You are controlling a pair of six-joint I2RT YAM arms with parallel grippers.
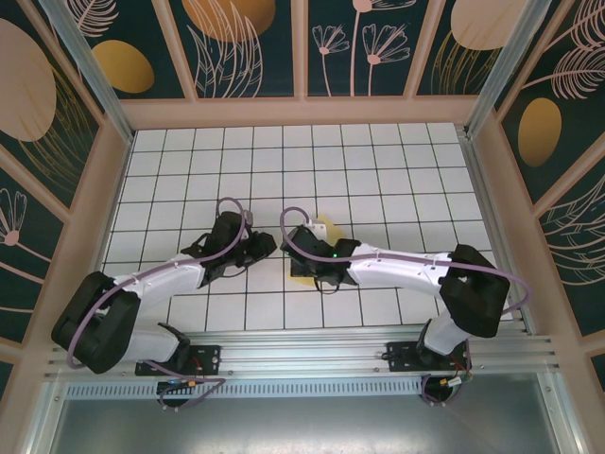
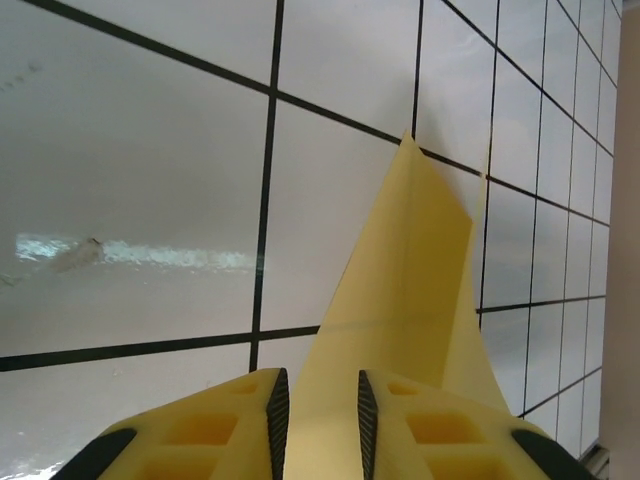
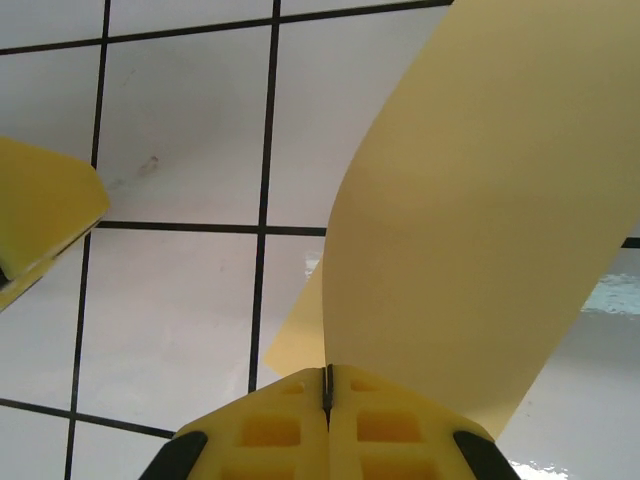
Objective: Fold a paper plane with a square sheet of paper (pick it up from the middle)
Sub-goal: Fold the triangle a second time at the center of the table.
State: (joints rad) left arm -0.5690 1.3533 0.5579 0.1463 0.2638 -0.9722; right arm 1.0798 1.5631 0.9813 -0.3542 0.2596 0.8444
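Our right jaws clench the paper (image 3: 480, 200) stretching straight ahead, while our left jaws are open and empty, still clear of it.

The thin pale-yellow square sheet of paper (image 3: 480, 230) looked matt and smooth, with a faint crease across it in the left wrist view. The white tiled tabletop with black grid lines (image 2: 140, 200) was glossy, throwing back blurred light, and bore one small scuff. The left gripper (image 2: 320, 400) and the right gripper (image 3: 327, 385) had moulded yellow plastic fingers of dull finish, the left with ribbed black rubbery pads (image 2: 277, 420). The white arm shells (image 1: 397, 270) were smooth, slightly shiny plastic. The silver rail (image 1: 312, 345) looked like brushed metal.
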